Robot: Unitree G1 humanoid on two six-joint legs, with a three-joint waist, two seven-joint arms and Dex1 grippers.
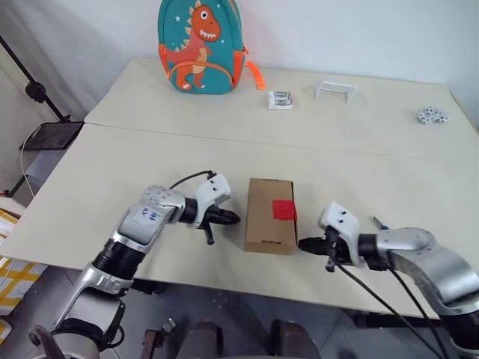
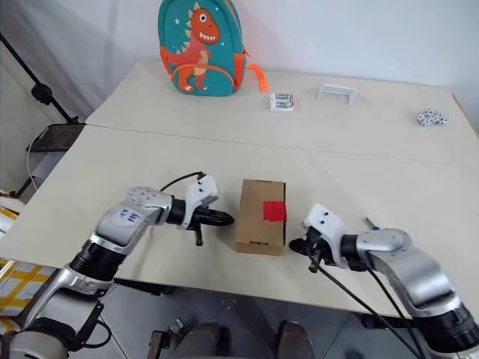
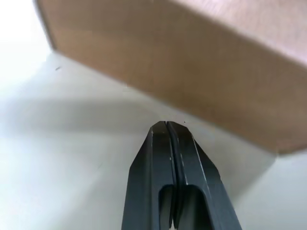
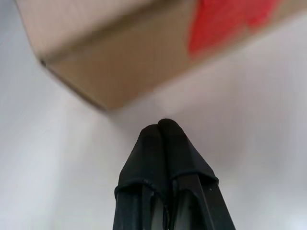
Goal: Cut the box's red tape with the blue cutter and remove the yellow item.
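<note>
Two grippers, left gripper (image 1: 233, 218) and right gripper (image 1: 304, 244), both pressed together and empty, are flanking the box (image 1: 269, 215) bearing red tape (image 1: 284, 209).

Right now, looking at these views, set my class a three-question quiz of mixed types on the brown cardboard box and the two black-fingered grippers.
1. True or false: the left gripper holds the brown cardboard box.
2. Where is the square red tape patch? A) on the box, at the edge nearer the right gripper; B) on the teal dinosaur backpack; C) on the beige table.
3. Fill in: both grippers' fingers are ____.

Key: 1 false, it sits beside the box; 2 A; 3 shut.
</note>
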